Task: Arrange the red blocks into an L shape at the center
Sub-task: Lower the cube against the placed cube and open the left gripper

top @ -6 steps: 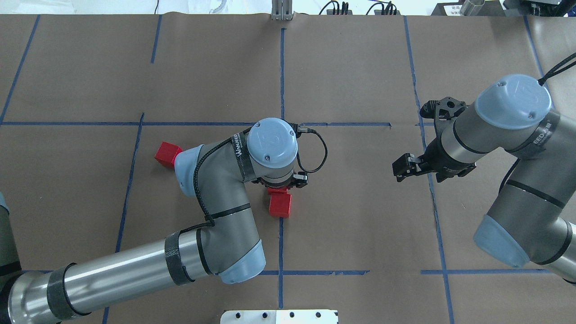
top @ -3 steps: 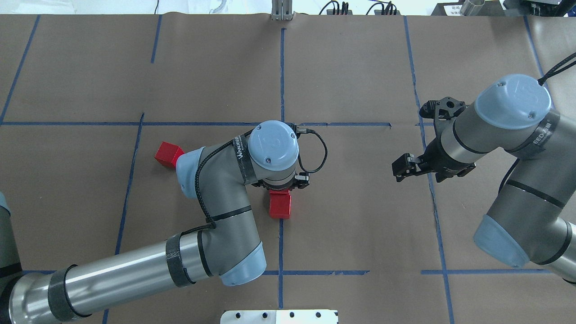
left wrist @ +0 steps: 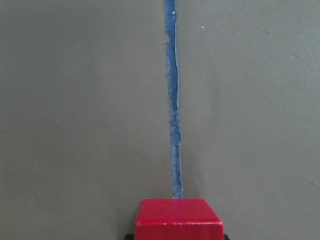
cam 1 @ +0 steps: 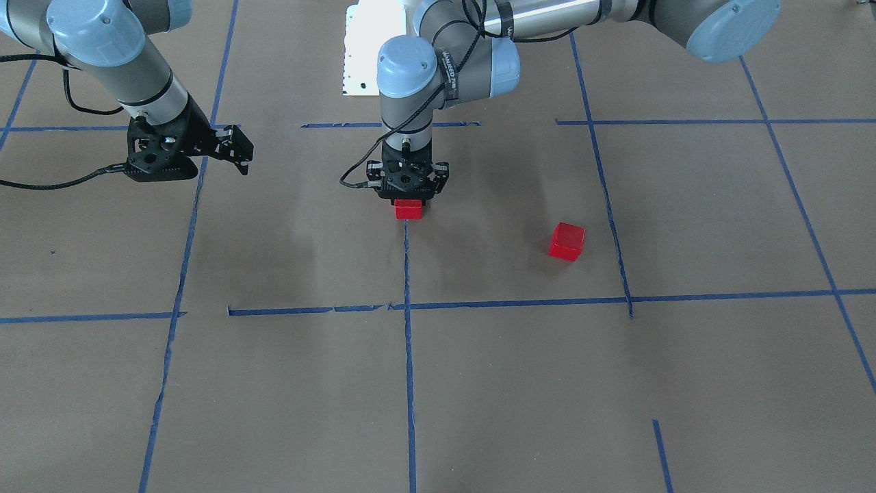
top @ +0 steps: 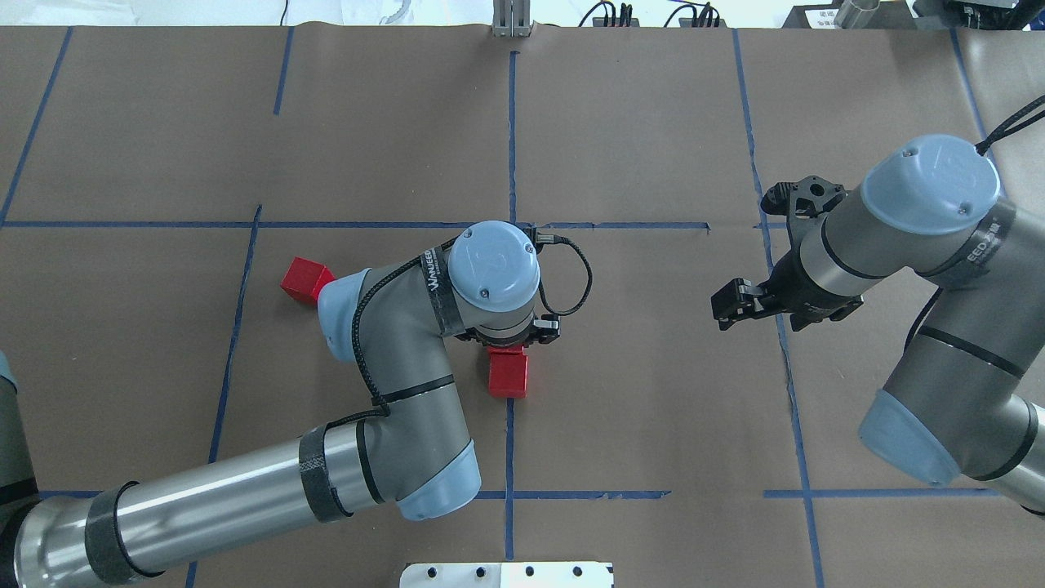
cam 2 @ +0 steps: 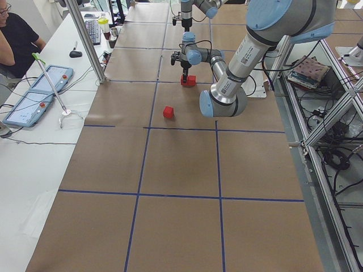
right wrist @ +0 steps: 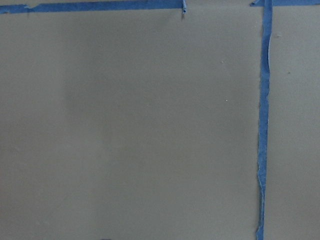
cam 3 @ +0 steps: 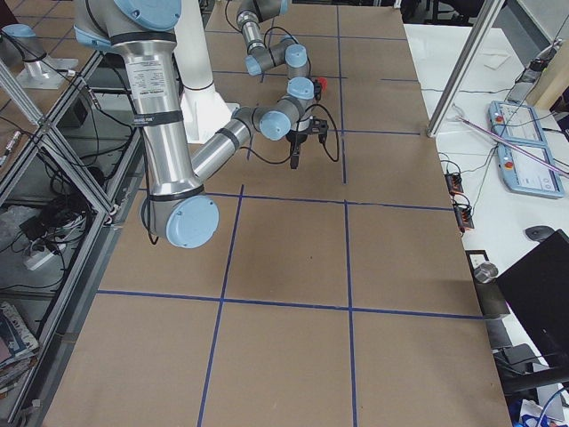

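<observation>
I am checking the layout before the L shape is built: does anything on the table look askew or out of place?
One block lies alone, well apart from the red blocks under the left gripper, and it is turned askew to the blue tape lines. The tape itself has gaps. Nothing else stands out.

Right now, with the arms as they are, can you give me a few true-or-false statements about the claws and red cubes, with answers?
1. The left claw points straight down onto a red cube at the table's middle. True.
2. The right claw grips a cube. False: it holds nothing and hangs off to one side.
3. A lone red cube lies apart from both claws. True.
4. The cubes already form an L. False: the lone red cube lies well away from the middle.
5. The table cover is green. False: it is brown paper with blue tape lines.
</observation>
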